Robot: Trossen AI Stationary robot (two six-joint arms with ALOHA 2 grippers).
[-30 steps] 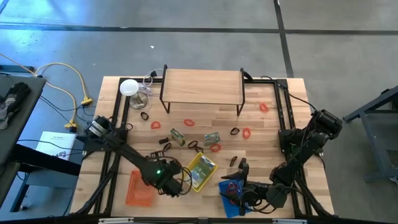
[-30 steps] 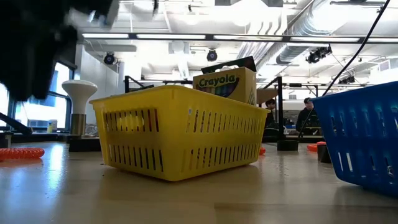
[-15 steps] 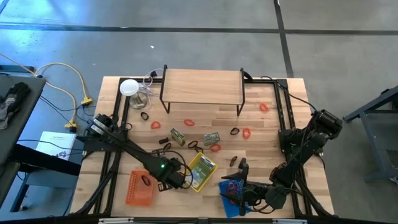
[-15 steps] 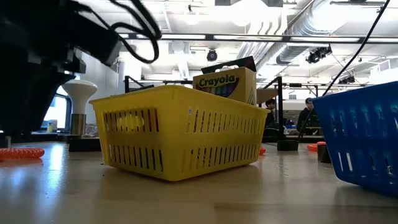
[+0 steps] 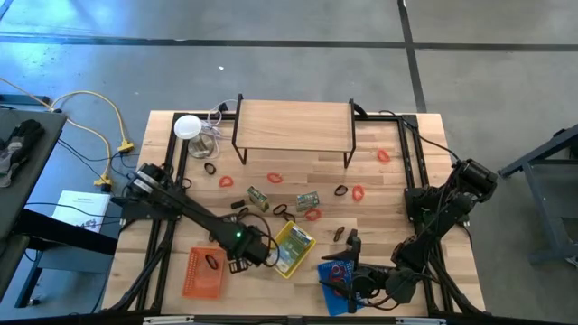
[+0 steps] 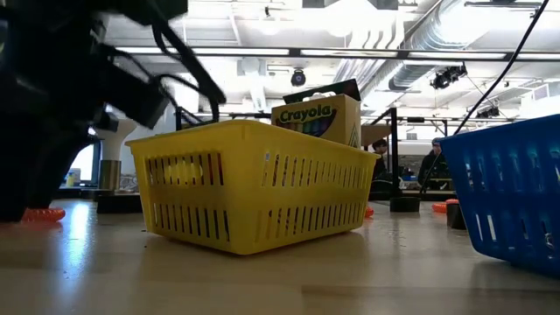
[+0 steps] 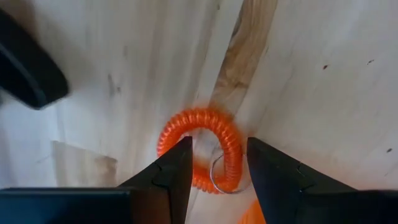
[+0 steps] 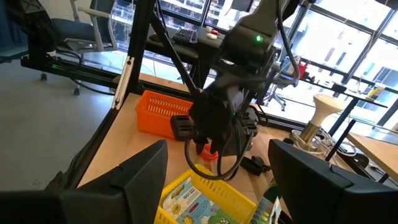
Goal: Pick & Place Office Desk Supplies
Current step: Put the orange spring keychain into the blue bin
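Hovering low over the tabletop (image 5: 379,194), your left end effector (image 7: 219,163) sits with its fingers parted, straddling an orange coil loop (image 7: 202,147) w/ a small metal ring on it. The wrist view shows the coil lying flat on the wood between the two fingertips, not yet pinched. In the high view that end effector (image 5: 237,260) is just beside the yellow basket (image 5: 291,249) and near the orange basket (image 5: 202,272).

Risks from here:
- One arc of the coil lies under the finger on one side, so you may close on the wood or on one strand only. The springy loop would then squirt out sideways.
- Coming down too hard jams the tips into the tabletop; the coil is thin, so there's little margin.
- The metal ring may snag a tip or slip free, leaving the coil dangling and prone to drop on the way to a basket.
- The yellow basket is close by; a swing during lift could knock it and shift its crayon box (image 6: 317,117).

Your right end effector (image 5: 348,244) waits at the front of the tabletop by the blue basket (image 6: 516,194), fingers spread wide, empty.

Other supplies stay scattered mid-table: red bands (image 5: 274,178), black clips (image 5: 340,190), green packets (image 5: 308,199). I can't tell whether the coil touches either tip, prob. not.
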